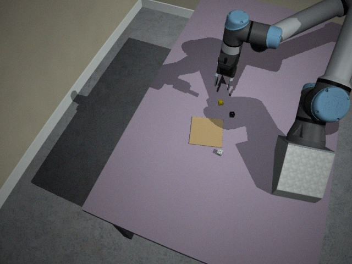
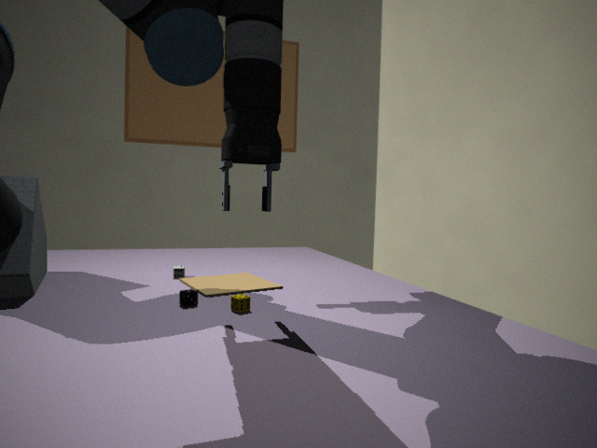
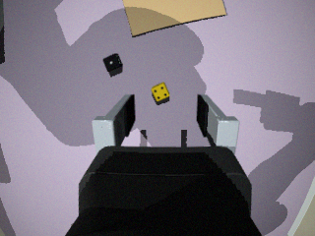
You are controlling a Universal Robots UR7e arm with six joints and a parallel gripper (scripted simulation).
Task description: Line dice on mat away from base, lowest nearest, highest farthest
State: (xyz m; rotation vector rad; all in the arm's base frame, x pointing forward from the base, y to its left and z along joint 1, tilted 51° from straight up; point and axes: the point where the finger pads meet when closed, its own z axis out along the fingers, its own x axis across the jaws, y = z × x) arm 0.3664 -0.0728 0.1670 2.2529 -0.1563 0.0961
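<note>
A yellow die (image 1: 220,102) (image 2: 240,304) (image 3: 160,91) lies on the table, its top face showing the four. A black die (image 1: 232,114) (image 2: 188,299) (image 3: 112,64) lies nearer the robot's base and shows the one on top. A white die (image 1: 220,152) (image 2: 178,272) lies on the table beyond the opposite mat edge; its small top face looks like the five. The tan mat (image 1: 205,132) (image 2: 231,283) (image 3: 182,12) lies flat, with no die on it. My gripper (image 1: 222,87) (image 2: 246,209) (image 3: 165,107) is open and empty, pointing down, high above the table near the yellow die.
The robot's base stands on a pale block (image 1: 305,170) at the right of the top view. The lilac table (image 1: 159,181) has its long edge to the left, beyond the mat. Arm shadows cover both the yellow and black dice and one mat corner.
</note>
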